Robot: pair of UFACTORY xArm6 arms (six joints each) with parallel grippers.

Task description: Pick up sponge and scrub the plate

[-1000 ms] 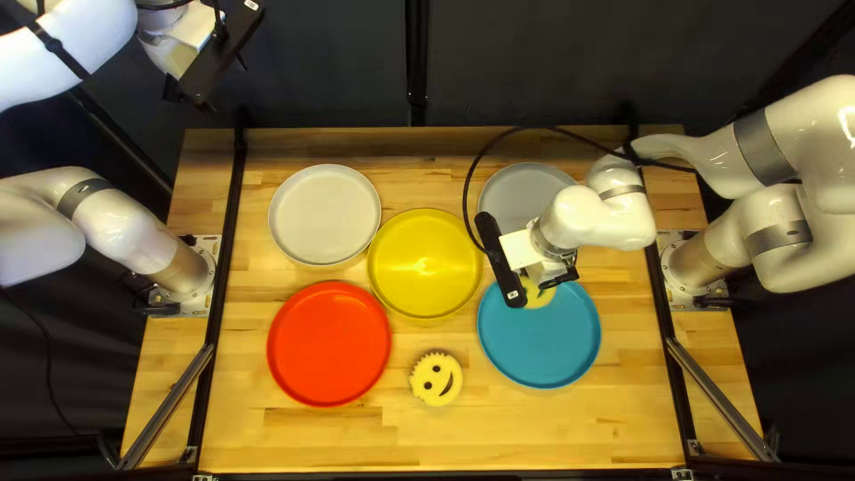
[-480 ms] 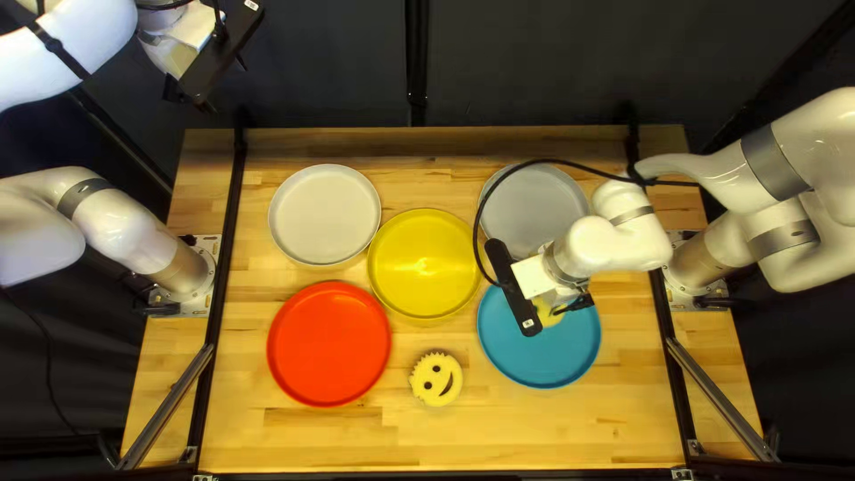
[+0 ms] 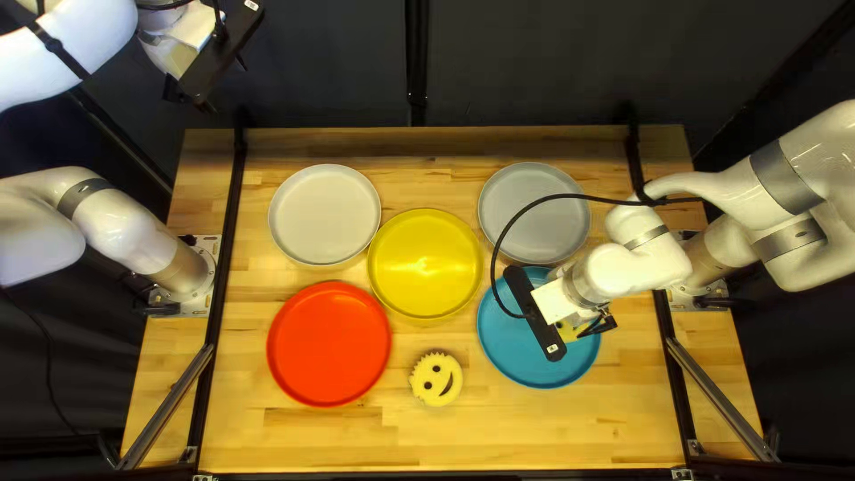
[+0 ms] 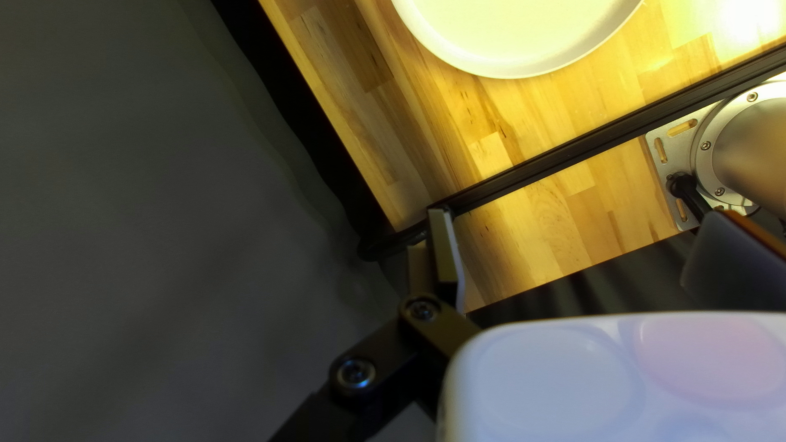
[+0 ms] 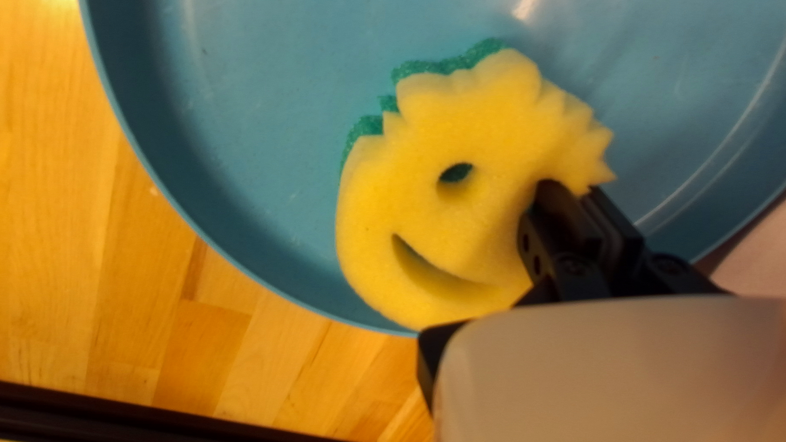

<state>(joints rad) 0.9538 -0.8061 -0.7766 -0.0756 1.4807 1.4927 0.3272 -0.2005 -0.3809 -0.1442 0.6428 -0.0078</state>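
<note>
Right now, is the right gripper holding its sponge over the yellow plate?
No, the sponge in the right gripper is over the blue plate.

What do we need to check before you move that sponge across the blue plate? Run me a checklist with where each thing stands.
1. Right gripper shut on the sponge: ok, its edge is pinched.
2. Sponge within the blue plate's rim as seen from the right wrist: cannot tell, its lower edge reaches the rim line.
3. Green layer facing the plate: ok, yellow is up.
4. Sponge pressing on the plate: cannot tell.
5. Left arm away from the blue plate: ok, it's raised at the far left.
6. No cable crossing above the plate: not ok, it loops over there.
</note>
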